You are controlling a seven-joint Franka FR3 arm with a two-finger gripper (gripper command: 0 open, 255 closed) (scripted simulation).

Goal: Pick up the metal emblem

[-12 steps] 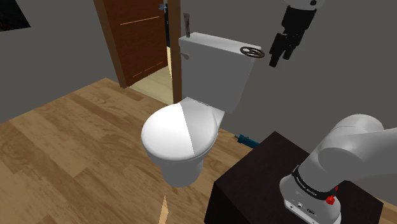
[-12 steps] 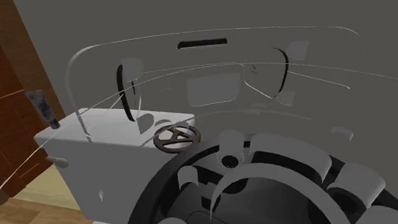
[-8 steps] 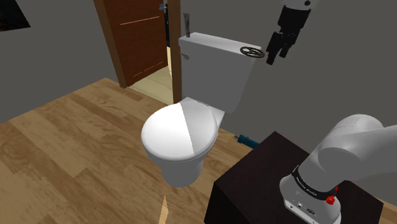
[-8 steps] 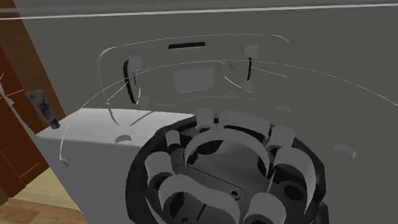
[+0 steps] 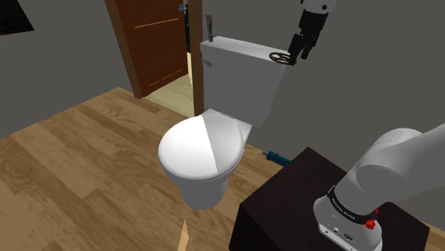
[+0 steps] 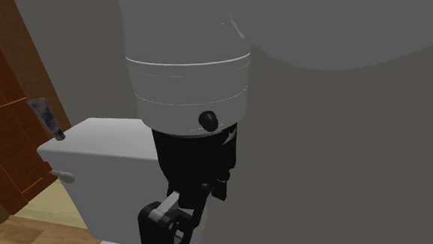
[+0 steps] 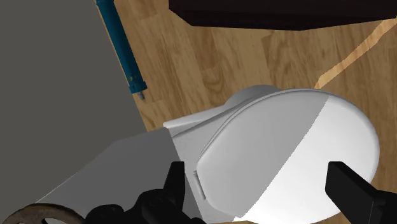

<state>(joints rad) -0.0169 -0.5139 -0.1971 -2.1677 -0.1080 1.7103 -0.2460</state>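
The dark grey, ring-shaped metal emblem (image 5: pixel 279 57), spoked like a small wheel, lies flat on the lid of the white toilet tank (image 5: pixel 239 71), at the end towards the shoulder view's right and close to the lid's edge. The all-black two-finger gripper (image 5: pixel 294 54) hangs just beside it and a little above; whether it touches the ring I cannot tell. In the wrist view the fingers (image 7: pixel 175 184) stand wide apart and clasp nothing, with the white oval toilet seat cover (image 7: pixel 286 153) showing between them, so the hand is open and empty. There the emblem sits outside one finger, not in the gap, so the hand probably has to shift sideways before closing. The ring looks thin, stiff and light, not fragile, and its smooth metal is likely slippery. Because it lies flat, the soundest hold seems to be across the rim, one finger through an opening between spokes and one outside, set low against the lid. A glancing touch could slide it off the tank's end.
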